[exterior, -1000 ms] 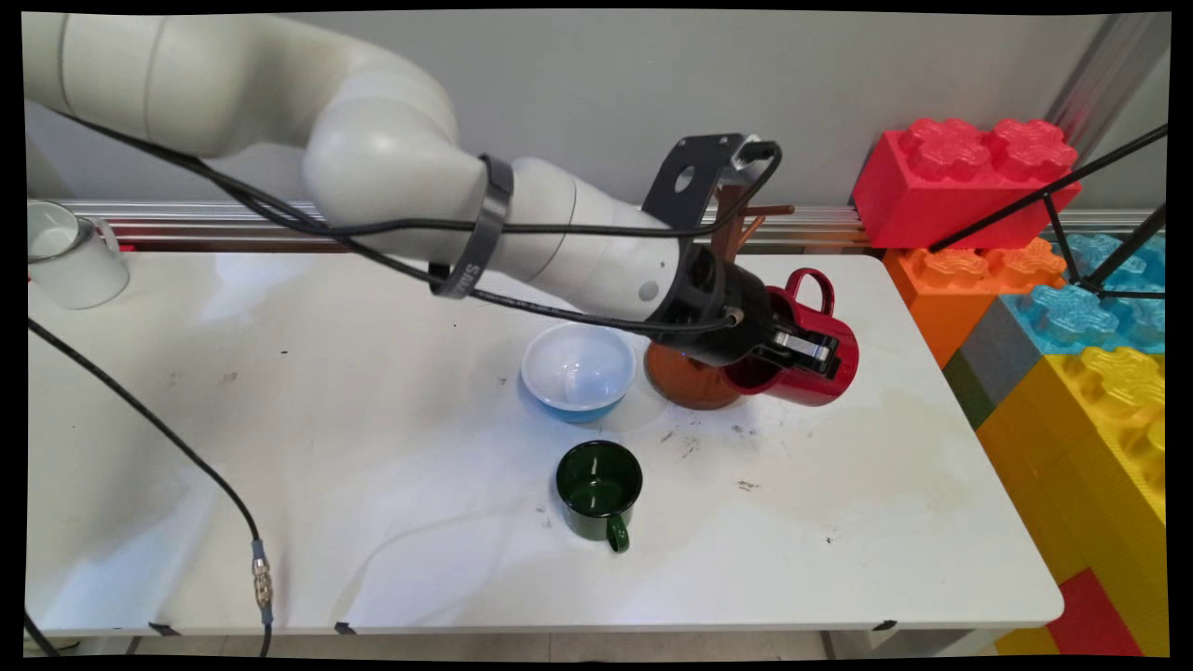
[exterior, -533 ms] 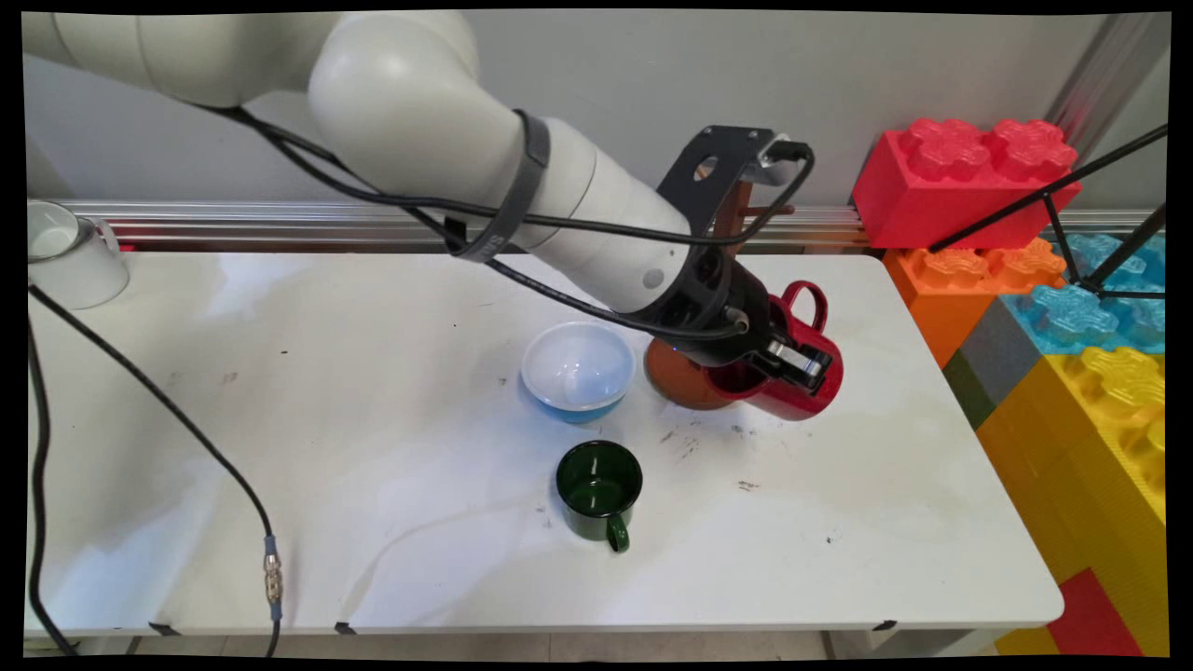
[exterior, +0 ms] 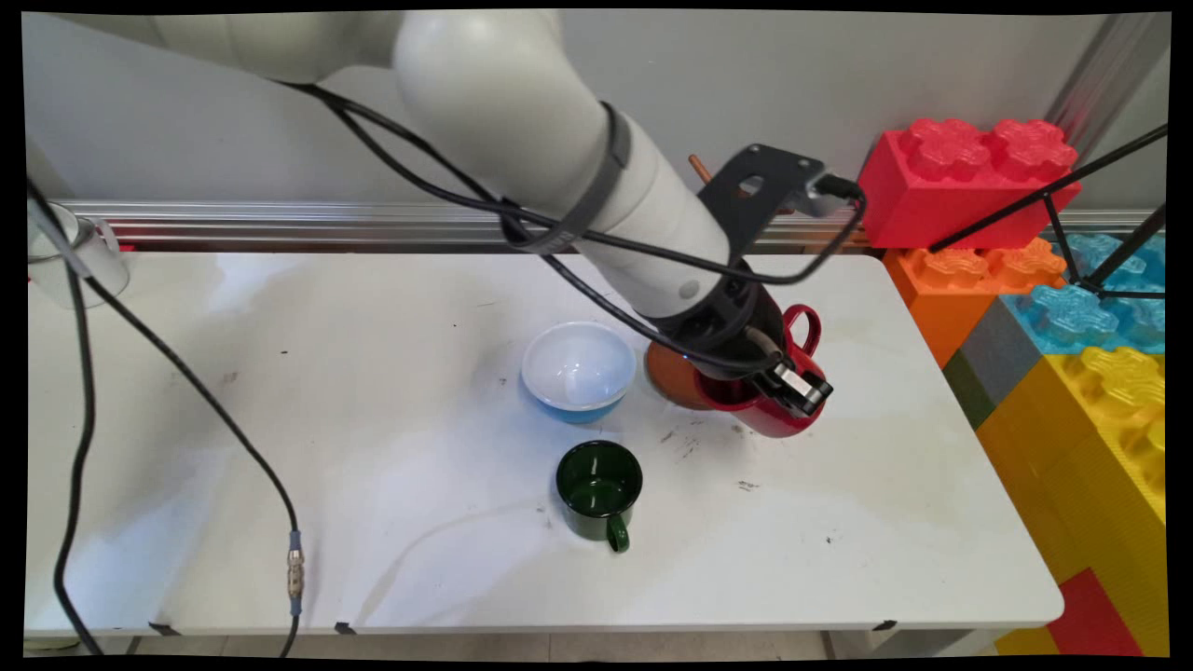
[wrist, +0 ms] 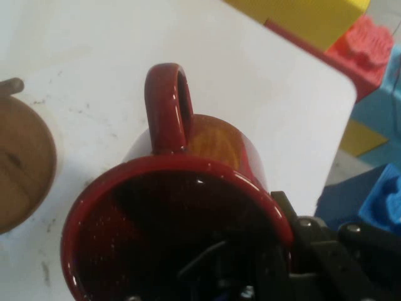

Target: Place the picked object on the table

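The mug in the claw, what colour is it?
Glossy red mug, inside and out; the hand view shows it best.

Main view: fixed, above the near side of the white counter (exterior: 373, 522), facing down and across to the grey wall; wide, taking in the whole counter top and the stacked toy blocks (exterior: 969, 177) at right.

Hand view: mounted on the hand, facing along the claw (wrist: 250, 285); very close, filled by the red mug (wrist: 182, 207), tilted with its mouth toward the lens.

Shared: red mug (exterior: 778, 391), round wooden base (exterior: 676, 377) beside it (wrist: 22, 169), counter corner, coloured blocks (wrist: 369, 47).
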`<state>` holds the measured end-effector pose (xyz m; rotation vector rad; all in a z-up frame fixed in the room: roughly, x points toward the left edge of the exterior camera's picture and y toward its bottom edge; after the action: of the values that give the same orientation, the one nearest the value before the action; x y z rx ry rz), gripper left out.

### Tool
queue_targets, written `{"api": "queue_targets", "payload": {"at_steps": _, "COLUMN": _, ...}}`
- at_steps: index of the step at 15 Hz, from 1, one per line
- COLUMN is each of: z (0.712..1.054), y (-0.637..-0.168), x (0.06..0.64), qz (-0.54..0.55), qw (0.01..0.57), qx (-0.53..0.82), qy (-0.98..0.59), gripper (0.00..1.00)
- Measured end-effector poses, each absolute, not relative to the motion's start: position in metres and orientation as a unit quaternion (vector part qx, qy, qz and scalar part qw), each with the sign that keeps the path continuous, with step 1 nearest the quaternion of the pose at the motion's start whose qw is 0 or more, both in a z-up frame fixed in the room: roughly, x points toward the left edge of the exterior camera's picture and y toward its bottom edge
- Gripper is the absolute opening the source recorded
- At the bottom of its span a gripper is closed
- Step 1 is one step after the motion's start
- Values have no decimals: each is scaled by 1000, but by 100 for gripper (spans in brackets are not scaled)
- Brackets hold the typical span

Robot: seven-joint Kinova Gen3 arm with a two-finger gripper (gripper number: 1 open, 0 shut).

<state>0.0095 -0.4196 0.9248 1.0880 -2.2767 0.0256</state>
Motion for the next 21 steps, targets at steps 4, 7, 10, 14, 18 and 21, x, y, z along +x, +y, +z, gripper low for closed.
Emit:
{"api": "queue_targets", "payload": {"at_steps": 4, "z": 915, "y": -425, "x": -9, "qz": 25, "qw": 258, "qx": 396, "qy": -881, "gripper": 0}}
{"api": "queue_targets", "payload": {"at_steps": 7, "z": 903, "y": -427, "x": -21, "qz": 26, "qw": 226, "qx": 387, "qy": -893, "gripper": 0}}
{"api": "queue_targets", "payload": {"at_steps": 10, "z": 891, "y": -428, "x": -33, "qz": 21, "qw": 198, "qx": 381, "qy": -903, "gripper": 0}}
{"api": "queue_targets", "payload": {"at_steps": 14, "z": 874, "y": -432, "x": -47, "qz": 18, "qw": 166, "qx": 376, "qy": -912, "gripper": 0}}
{"api": "queue_targets", "payload": {"at_steps": 18, "z": 858, "y": -438, "x": -59, "qz": 17, "qw": 140, "qx": 369, "qy": -918, "gripper": 0}}
{"api": "queue_targets", "payload": {"at_steps": 21, "z": 847, "y": -443, "x": -67, "qz": 18, "qw": 123, "qx": 366, "qy": -922, "gripper": 0}}
